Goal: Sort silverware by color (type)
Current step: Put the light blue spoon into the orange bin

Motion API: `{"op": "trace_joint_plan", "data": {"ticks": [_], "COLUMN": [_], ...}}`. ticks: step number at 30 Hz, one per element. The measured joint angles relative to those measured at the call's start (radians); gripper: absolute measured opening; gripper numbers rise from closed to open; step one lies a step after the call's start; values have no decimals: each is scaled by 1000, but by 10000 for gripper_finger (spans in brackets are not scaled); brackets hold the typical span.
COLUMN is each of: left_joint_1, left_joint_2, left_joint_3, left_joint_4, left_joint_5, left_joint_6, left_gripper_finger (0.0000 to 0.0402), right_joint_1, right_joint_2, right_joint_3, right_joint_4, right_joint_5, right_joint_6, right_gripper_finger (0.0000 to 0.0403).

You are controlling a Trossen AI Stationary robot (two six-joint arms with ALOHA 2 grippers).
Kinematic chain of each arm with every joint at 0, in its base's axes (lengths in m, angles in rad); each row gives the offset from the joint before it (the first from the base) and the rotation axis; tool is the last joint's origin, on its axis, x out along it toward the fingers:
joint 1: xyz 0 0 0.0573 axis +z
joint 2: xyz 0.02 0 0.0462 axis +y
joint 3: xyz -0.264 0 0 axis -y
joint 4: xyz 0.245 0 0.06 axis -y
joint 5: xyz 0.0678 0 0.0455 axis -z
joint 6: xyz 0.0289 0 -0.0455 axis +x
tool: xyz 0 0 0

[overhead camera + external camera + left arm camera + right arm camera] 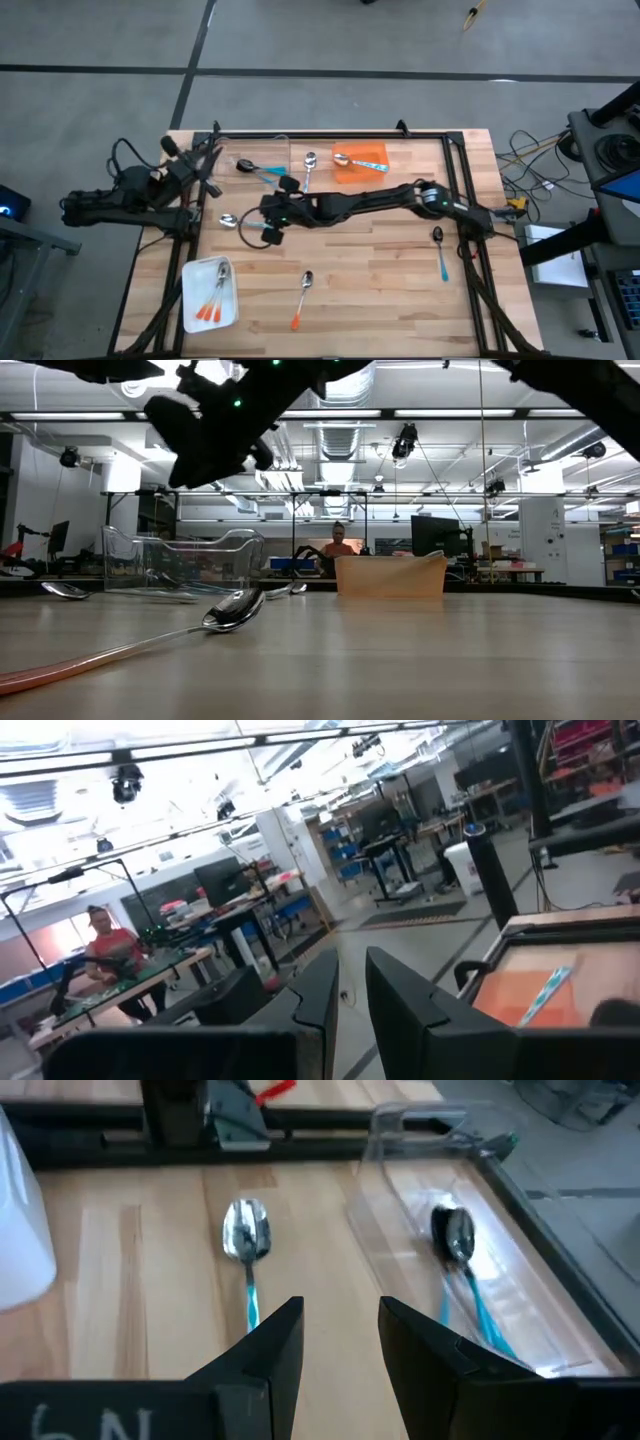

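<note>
right gripper (340, 1342) jaws apart, empty

The only marking is on the right gripper (340, 1335): in the right wrist view, pale characters on its dark body at the frame's lower edge, cut off, one looking like a capital N. No other text, label or number can be read.

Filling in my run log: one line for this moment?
right gripper: open, above light-blue-handled spoon | left gripper: parked at table edge | white tray: orange-handled spoons
</note>
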Motion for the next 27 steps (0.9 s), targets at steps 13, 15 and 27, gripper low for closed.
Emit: {"op": "trace_joint_plan", "data": {"ticks": [13,15,27], "left_joint_1": [0,0,0], "left_joint_2": [-65,-67,-68], "left_joint_3": [-8,-8,-8], "left_joint_4": [-12,-9,-10], "left_joint_5": [11,11,12], "left_joint_6": [8,8,12], "left_gripper_finger": [36,36,36], "right_joint_1": [-17,-25,-47], "right_joint_2": [223,239,310], "right_joint_3": [222,222,222], "right_joint_4": [67,75,96], "right_joint_5": [-90,-120,-245], "right_joint_6": [-20,-14,9], "right_gripper_finger": [123,123,123]}}
